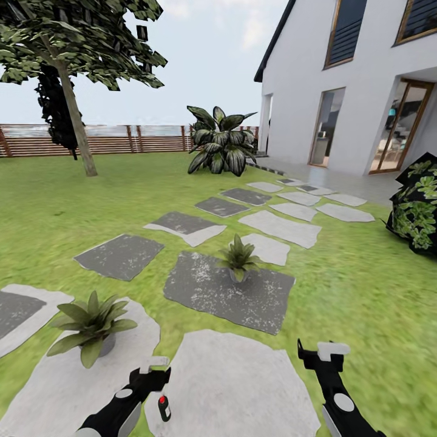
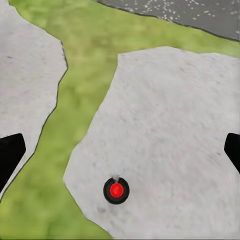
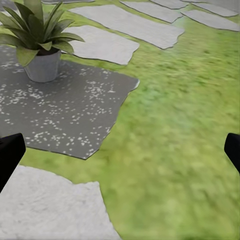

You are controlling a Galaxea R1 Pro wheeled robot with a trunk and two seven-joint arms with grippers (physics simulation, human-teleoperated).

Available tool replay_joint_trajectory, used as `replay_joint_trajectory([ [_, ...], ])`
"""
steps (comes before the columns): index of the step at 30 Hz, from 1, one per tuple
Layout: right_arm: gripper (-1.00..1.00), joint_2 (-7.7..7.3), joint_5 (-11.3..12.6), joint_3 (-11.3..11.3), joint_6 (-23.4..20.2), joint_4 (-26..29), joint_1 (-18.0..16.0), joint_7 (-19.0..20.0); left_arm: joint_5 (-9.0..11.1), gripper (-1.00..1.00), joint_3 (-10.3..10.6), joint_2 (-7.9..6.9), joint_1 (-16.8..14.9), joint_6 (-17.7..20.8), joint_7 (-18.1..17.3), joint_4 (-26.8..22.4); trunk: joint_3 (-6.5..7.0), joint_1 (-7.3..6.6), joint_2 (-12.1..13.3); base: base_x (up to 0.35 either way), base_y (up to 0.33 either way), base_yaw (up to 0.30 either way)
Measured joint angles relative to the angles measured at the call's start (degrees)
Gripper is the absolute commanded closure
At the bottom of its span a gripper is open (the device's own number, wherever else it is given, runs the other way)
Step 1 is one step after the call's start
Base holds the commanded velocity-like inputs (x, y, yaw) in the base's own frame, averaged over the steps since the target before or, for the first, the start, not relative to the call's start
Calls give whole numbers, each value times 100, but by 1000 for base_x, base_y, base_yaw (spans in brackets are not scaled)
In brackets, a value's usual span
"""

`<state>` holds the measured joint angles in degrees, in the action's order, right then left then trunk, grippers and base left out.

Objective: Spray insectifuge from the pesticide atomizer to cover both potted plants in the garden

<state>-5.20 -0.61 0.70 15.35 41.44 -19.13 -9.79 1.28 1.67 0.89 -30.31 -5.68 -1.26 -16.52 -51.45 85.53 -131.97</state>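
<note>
Item — pesticide atomizer (image 1: 164,408): slim dark bottle with a red top, standing upright on a pale stepping stone (image 1: 243,388) near that stone's edge at about 7 o'clock in the head view. In the left wrist view it is seen from above as a dark ring with a red centre (image 2: 116,190), free of any finger.

Item — left gripper (image 1: 155,371): just beside the bottle at its 11 o'clock, apart from it; jaws spread wide, both dark fingers (image 2: 9,156) at the edges of the left wrist view.

Item — right gripper (image 1: 325,355): at 5 o'clock in the head view, over the lawn (image 1: 358,291); jaws wide, holding nothing.

Item — potted plants, two: one (image 1: 91,328) on a pale stone at 8 o'clock; the other (image 1: 238,260) near the centre, on a dark speckled stone (image 1: 212,291), and close in the right wrist view (image 3: 39,44).

Surroundings — broad-leaved striped plant (image 1: 220,142) at 12 o'clock, tree (image 1: 73,91) at 10 o'clock, slatted fence (image 1: 121,139), white house (image 1: 358,85) at 2 o'clock, dark bush (image 1: 419,206) at 3 o'clock.
</note>
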Motion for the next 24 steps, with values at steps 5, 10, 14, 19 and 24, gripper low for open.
replay_joint_trajectory([
  [5, -100, 1, 5, 1, 6, 4, 0, 0, 3, -100, 1, -5, 2, 35, -1, 2, -92, 110, -200, 0, 0, 0],
  [10, -100, 1, 6, -5, 2, 14, 0, -1, 7, -100, 1, -8, 3, 45, -1, 2, -215, 220, -401, 0, 0, 17],
  [14, -100, 2, 6, -6, -1, 22, 0, -1, 8, -100, -5, -15, -4, 59, 0, 2, -322, 308, -561, 0, 0, 66],
  [19, -100, 3, 12, -8, -7, 24, -1, -8, 5, -100, -6, -16, -47, 130, 0, 2, -457, 417, -762, 0, 0, 82],
  [24, -100, 3, 14, -14, -10, 32, -1, -11, -4, -100, -13, -11, -132, 632, 2, -39, -592, 527, -963, 0, 0, 89],
])
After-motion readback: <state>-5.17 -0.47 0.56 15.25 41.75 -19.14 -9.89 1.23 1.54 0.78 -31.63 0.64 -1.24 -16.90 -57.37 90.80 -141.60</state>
